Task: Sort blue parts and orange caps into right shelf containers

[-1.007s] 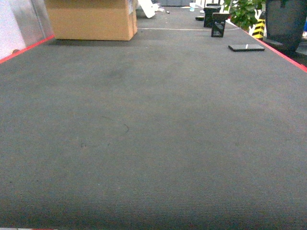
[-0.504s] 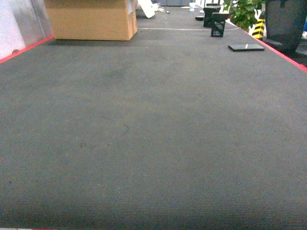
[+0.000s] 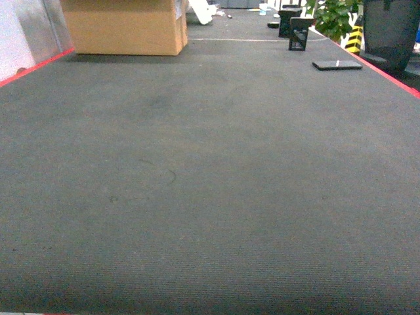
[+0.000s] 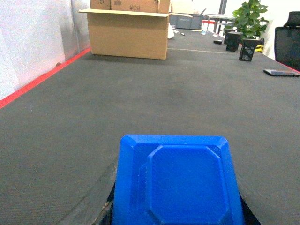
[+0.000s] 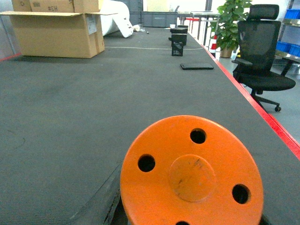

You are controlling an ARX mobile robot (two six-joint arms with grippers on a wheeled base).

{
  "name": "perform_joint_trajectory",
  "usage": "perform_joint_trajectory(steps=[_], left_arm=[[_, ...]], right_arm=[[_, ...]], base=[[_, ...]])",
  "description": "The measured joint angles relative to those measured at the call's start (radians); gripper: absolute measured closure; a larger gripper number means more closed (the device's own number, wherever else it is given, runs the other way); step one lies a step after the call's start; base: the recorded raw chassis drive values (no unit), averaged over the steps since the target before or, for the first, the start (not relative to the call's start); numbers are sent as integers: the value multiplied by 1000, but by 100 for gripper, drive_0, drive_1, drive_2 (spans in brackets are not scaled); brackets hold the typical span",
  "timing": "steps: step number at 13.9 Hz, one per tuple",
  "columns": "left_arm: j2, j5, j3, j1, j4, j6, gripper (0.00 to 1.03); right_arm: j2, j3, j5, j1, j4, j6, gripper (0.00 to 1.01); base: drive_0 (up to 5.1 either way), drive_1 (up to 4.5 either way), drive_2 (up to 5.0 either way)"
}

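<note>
Down at the left wrist camera, a blue part point(image 4: 177, 180) fills the bottom of the frame, and it looks carried, though the left gripper itself is hidden beneath it, so whether its jaws clamp it cannot be told. Over on the right wrist camera, an orange cap point(image 5: 191, 173) with round holes sits just as close, the right gripper likewise out of sight. Beyond both stretches the dark worktop point(image 3: 210, 184), with a cardboard box point(image 3: 125, 26) at the far left and a black office chair point(image 5: 260, 51) off the right edge. Blue shelf containers appear at the far right, and both pieces seem picked up, with delivery and sorting remaining.
</note>
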Motion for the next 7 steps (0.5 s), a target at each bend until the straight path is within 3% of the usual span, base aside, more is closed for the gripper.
perform_joint_trajectory(steps=[3, 4, 5, 7], left_arm=[[-51, 0, 0, 0, -48, 0, 61], [-67, 0, 0, 0, -68, 0, 61], [-82, 0, 0, 0, -81, 0, 61], [-241, -2, 0, 0, -259, 1, 61]], right_arm=[[-47, 0, 0, 0, -48, 0, 57], [-129, 0, -2, 0, -183, 0, 57], [-209, 0, 0, 0, -212, 0, 57], [-208, 1, 2, 0, -227, 0, 57]], base=[[0, 0, 0], [0, 0, 0], [0, 0, 0], [0, 0, 0]])
